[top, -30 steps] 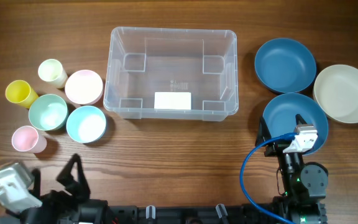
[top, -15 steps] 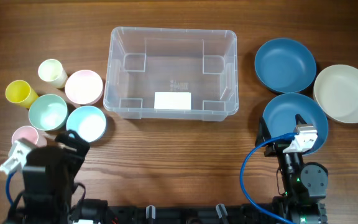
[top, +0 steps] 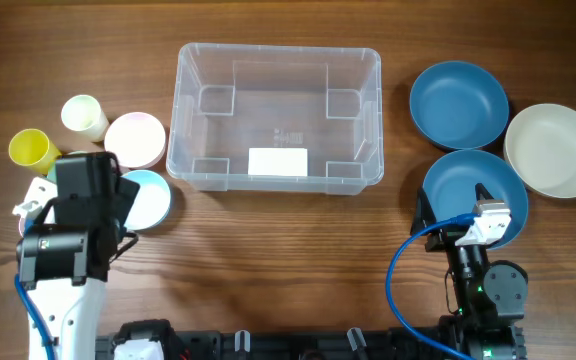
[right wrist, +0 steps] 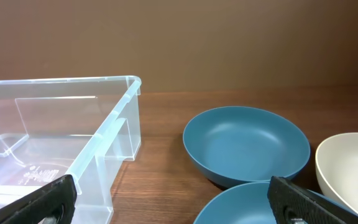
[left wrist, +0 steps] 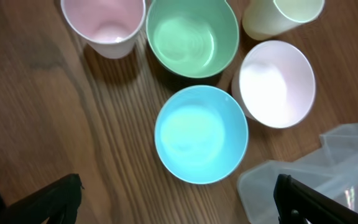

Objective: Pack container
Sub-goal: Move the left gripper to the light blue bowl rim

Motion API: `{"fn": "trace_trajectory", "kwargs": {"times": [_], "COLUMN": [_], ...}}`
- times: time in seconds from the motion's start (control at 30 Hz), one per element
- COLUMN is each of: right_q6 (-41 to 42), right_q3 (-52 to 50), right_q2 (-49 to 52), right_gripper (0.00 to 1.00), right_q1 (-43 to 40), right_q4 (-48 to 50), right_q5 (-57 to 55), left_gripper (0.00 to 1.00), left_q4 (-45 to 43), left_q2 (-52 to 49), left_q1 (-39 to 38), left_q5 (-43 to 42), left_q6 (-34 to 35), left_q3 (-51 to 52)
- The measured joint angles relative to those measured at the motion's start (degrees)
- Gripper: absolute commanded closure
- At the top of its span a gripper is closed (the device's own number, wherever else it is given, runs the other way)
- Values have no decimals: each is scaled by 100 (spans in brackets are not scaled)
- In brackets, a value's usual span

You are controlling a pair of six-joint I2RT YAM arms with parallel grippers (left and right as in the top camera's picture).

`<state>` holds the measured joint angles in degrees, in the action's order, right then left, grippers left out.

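The clear plastic container (top: 278, 120) stands empty at the table's middle, with a white label on its base. Its corner shows in the left wrist view (left wrist: 328, 177) and its side in the right wrist view (right wrist: 55, 143). My left gripper (top: 103, 190) is open and empty, hovering over the cups and bowls left of the container. The light blue bowl (left wrist: 201, 134) lies just ahead of its fingers (left wrist: 179, 208). My right gripper (top: 465, 208) is open and empty over the near dark blue bowl (top: 473, 180); its fingers show in the right wrist view (right wrist: 176, 205).
On the left are a green bowl (left wrist: 191, 37), a pink cup (left wrist: 104, 25), a pale pink bowl (top: 136, 138), a cream cup (top: 84, 116) and a yellow cup (top: 30, 150). On the right are a second dark blue bowl (top: 458, 103) and a cream bowl (top: 555, 150).
My left arm has swung up from the table's front left edge to above the cups and bowls, now hiding the green bowl and pink cup from overhead. The right arm has not moved.
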<state>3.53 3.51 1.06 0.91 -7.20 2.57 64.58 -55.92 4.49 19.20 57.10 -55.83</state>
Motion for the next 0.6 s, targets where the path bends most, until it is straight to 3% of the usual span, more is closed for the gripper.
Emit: {"fn": "trace_trajectory", "kwargs": {"times": [0.13, 0.33, 0.6], "right_q6": [0, 0, 0], "right_q3": [0, 0, 0], "right_q2": [0, 0, 0], "right_gripper": [0, 0, 0], "right_q1": [0, 0, 0], "right_q4": [0, 0, 0], "right_q5": [0, 0, 0], "left_gripper": [0, 0, 0], "left_q4": [-151, -1416, -2559], "left_q2": [151, 581, -203], "left_q1": [400, 1019, 1316], "left_q5": [-251, -1137, -1768], "left_q6": [-308, -820, -1456], "left_q3": [105, 1182, 1797]}}
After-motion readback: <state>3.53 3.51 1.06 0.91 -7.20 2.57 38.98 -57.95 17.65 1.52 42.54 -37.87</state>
